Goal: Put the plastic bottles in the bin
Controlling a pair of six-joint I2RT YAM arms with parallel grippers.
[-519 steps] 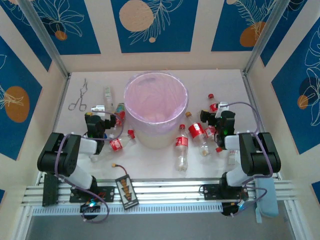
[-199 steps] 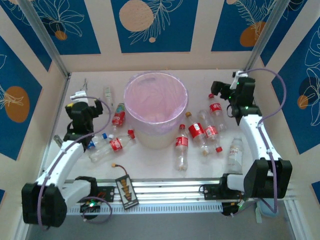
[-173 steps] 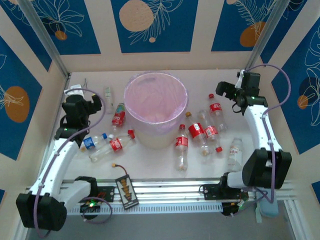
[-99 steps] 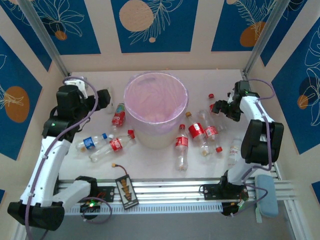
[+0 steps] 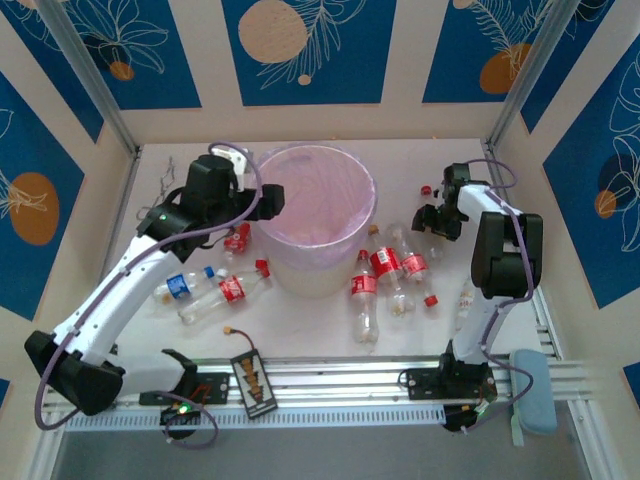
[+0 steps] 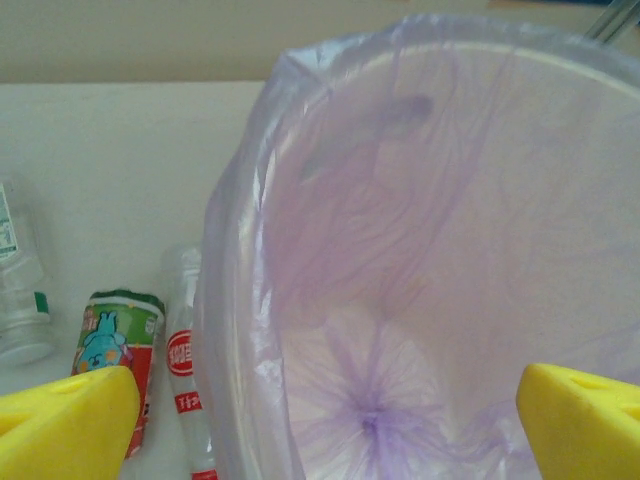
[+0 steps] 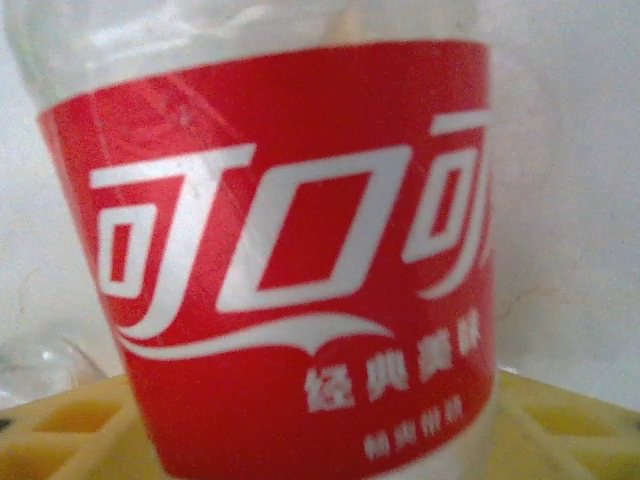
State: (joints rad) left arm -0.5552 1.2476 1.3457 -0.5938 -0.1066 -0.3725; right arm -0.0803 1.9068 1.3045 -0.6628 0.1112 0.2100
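Toward the front edge of the desk [image 5: 300, 325] several plastic bottles [image 5: 362, 300] lie around the bin [image 5: 310, 272], among them a blue-labelled one [image 5: 180, 286] on the left. Farther back, my left hand [image 6: 327, 418] hangs over the left rim of the bin, its fingers [image 6: 70, 420] wide apart. Near the right edge, my right hand [image 5: 425, 222] has a red-labelled bottle [image 7: 280, 270] between its fingers, but I cannot tell if it is clamped.

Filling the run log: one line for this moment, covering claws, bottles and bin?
left claw: open, empty, above bin rim | right claw: at red-labelled bottle, grip unclear | bin: nothing seen inside | other bottles: lying on table
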